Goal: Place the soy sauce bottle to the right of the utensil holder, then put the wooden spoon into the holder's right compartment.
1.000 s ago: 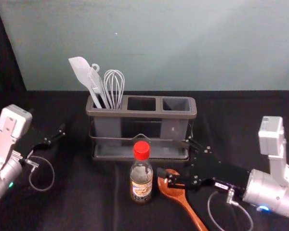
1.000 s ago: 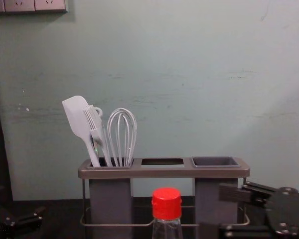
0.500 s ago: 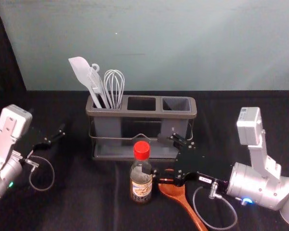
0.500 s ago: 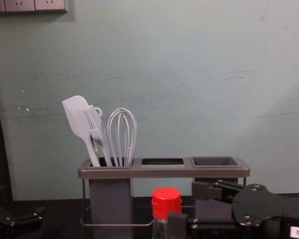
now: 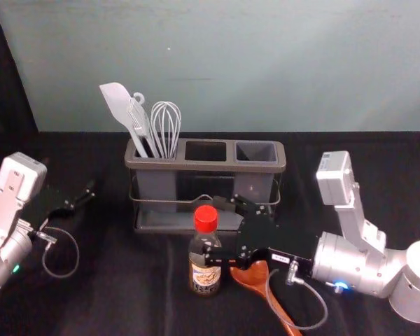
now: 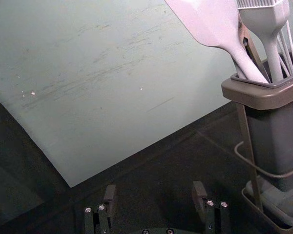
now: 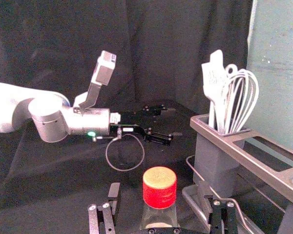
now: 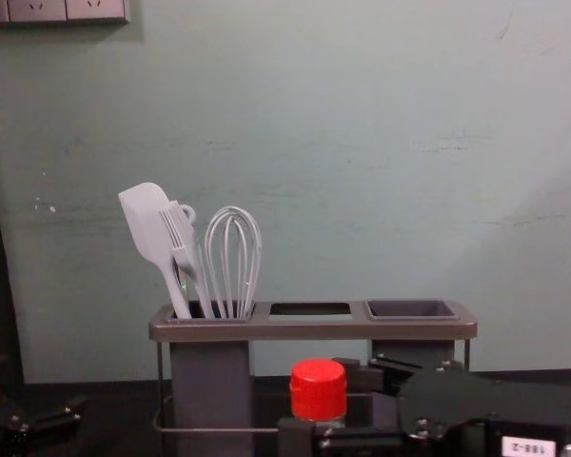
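Note:
My right gripper stands open at the soy sauce bottle, one finger past its far side and one by its near side. In the right wrist view the red cap shows between the open fingers of the right gripper. The bottle is upright in front of the utensil holder. Beneath the right gripper lies the wooden spoon, partly covered, its handle towards the front right. The holder's right compartment holds nothing. My left gripper is parked at the left; the left gripper is open.
A white spatula, a brush and a whisk stand in the holder's left compartment. The holder's wire frame runs low around its front. Behind everything rises a plain wall, and black cloth covers the table.
The right gripper has moved left, over the spoon's bowl, until its open fingers reach the bottle. Bottle, spoon, holder and left arm have stayed where they were.

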Robot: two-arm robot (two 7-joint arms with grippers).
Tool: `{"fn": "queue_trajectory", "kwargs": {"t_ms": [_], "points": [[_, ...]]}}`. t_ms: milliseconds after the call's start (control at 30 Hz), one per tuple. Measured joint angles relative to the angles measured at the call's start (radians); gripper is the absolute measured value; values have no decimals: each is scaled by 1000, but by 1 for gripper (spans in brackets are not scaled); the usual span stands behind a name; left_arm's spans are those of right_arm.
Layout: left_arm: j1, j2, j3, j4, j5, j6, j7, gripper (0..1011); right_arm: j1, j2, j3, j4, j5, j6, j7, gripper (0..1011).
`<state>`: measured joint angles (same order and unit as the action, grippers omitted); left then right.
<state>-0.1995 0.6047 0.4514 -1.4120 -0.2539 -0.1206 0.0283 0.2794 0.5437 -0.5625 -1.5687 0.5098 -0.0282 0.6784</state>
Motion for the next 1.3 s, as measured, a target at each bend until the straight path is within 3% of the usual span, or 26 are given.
{"fn": "queue_trajectory", "kwargs": {"t_ms": [367, 1033, 1300], "points": [[0, 0, 0, 0, 0, 0, 0, 1012, 39, -23, -29, 20, -23, 19, -1, 1003], [0, 0, 0, 0, 0, 0, 0, 1011, 46, -34, -30, 31, -22, 13, -11, 1003], [0, 0, 0, 0, 0, 0, 0, 1012, 46, -34, -30, 30, -22, 13, -11, 824]]}}
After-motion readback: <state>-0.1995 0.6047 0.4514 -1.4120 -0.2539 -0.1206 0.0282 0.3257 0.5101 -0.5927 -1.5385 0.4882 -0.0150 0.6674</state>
